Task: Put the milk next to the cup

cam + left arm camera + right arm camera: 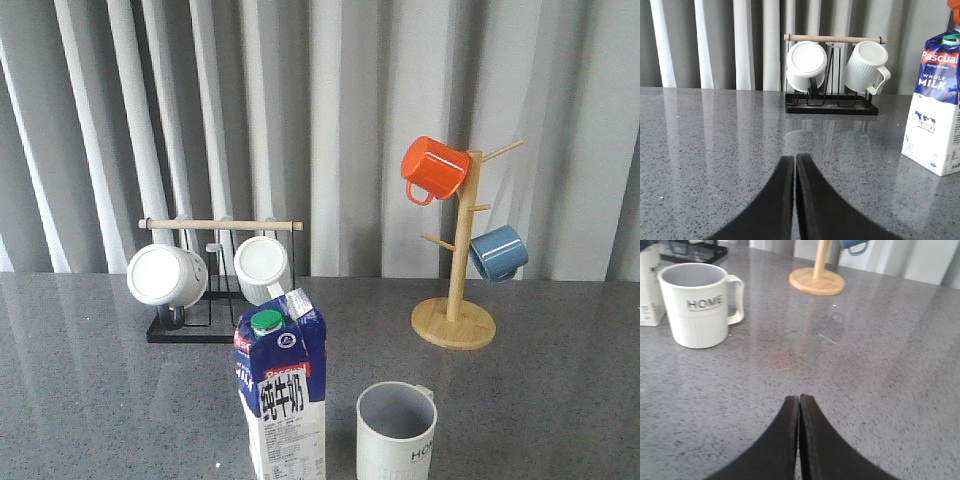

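Left tool [795, 165] is clenched with nothing in it, low over the worktop [710, 150]; right tool [799, 407] is likewise clenched and empty, fingers pressed together. You've got the milk [282, 395] standing upright near the front edge of the worktop, about mid-width. Cup [397, 432] sits upright just beside it toward the right edge, a small gap between, handle pointing right. Black mug rack [832, 102] and wooden mug tree [455, 305] stand toward the back edge.
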Available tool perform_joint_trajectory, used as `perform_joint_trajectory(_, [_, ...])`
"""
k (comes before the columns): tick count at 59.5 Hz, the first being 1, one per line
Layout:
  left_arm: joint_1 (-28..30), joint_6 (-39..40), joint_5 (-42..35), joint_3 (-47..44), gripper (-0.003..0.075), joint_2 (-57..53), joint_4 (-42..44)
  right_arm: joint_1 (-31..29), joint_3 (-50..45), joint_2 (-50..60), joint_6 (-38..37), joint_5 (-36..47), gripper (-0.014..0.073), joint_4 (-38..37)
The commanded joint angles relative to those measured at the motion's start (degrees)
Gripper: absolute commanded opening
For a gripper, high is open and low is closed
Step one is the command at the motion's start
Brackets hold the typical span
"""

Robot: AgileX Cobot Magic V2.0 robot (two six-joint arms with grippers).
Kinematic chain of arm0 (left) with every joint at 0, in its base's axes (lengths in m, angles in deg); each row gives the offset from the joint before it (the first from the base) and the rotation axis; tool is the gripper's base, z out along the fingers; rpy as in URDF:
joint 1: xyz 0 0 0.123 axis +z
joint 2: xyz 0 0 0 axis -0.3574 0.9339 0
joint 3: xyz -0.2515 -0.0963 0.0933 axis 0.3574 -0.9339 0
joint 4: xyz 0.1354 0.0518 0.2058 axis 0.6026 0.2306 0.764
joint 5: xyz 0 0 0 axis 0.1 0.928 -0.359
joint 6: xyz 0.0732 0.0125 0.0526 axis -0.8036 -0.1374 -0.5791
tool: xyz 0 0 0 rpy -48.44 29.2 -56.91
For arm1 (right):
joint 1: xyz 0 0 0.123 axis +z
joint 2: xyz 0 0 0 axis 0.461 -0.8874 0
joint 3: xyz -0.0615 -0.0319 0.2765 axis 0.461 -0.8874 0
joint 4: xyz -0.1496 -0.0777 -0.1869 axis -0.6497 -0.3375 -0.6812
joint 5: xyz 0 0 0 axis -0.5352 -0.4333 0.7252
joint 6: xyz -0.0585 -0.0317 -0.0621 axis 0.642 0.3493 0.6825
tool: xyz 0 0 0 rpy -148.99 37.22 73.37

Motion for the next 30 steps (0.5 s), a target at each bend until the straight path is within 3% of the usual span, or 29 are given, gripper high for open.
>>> perform_joint_trajectory(1, [0.14,0.40,-3.87,1.01,-0.0006,-0.58,0.10,-2.90,-3.94,3.01,-1.27,8.53,-0.0006,0.49])
perform_joint_trajectory(16, [0.14,0.40,-3.87,1.01,-0.0006,-0.58,0.10,-5.08,-15.89,13.67,-6.15,19.60,-0.0006,0.53])
perform_joint_trajectory(30, [0.14,0.40,-3.74,1.01,-0.0006,-0.53,0.10,-8.39,-15.75,13.67,-5.43,23.06,-0.0006,1.06])
